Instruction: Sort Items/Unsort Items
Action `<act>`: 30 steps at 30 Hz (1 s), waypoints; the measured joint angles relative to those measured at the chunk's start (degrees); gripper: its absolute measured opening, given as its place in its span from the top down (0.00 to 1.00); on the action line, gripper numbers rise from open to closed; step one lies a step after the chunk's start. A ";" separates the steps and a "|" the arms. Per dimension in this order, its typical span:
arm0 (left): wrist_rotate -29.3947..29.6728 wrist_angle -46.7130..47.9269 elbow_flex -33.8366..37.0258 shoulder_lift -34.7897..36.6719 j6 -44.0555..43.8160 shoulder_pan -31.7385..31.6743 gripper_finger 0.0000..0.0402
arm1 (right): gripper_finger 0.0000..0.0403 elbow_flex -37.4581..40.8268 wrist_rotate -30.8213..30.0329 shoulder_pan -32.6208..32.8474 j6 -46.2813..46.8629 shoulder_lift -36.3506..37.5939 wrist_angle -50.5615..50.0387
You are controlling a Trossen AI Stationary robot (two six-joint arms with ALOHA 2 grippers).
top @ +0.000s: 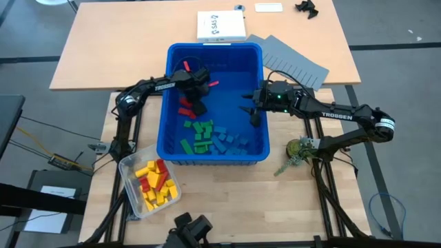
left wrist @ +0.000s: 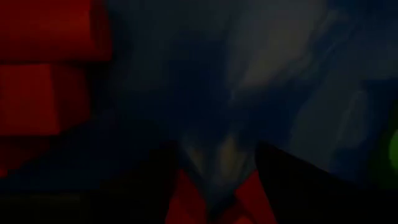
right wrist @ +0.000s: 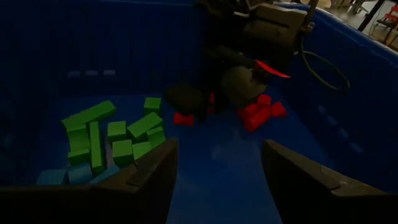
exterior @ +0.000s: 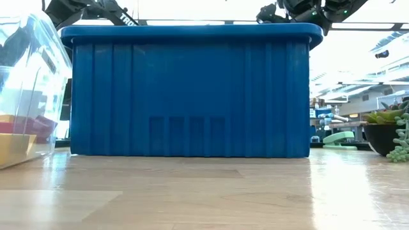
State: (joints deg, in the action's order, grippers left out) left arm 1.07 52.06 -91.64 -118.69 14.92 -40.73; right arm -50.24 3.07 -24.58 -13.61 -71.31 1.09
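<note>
A large blue bin holds red blocks, green blocks and light blue blocks lying on its floor. My left gripper reaches down into the bin's left half, fingers apart, low over the floor beside the red blocks. From the right wrist view it stands among the red blocks. My right gripper hangs open over the bin's right half with nothing between its fingers, facing my left gripper and the red blocks. My left gripper points down between the red blocks, and some red shows low between its fingers. Whether the fingers touch a block I cannot tell.
A clear tub with yellow and red blocks sits at the bin's near left corner. Grey slotted sheets and a white box lie on the far table. A small plant stands right of the bin.
</note>
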 joint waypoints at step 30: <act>17.48 1.96 2.53 0.14 27.01 1.70 0.44 | 0.43 0.02 0.02 0.09 0.50 0.00 -4.22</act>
State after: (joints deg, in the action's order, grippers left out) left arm 18.54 54.02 -89.10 -118.56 41.94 -39.03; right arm -50.22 3.09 -24.49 -13.10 -71.31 -3.13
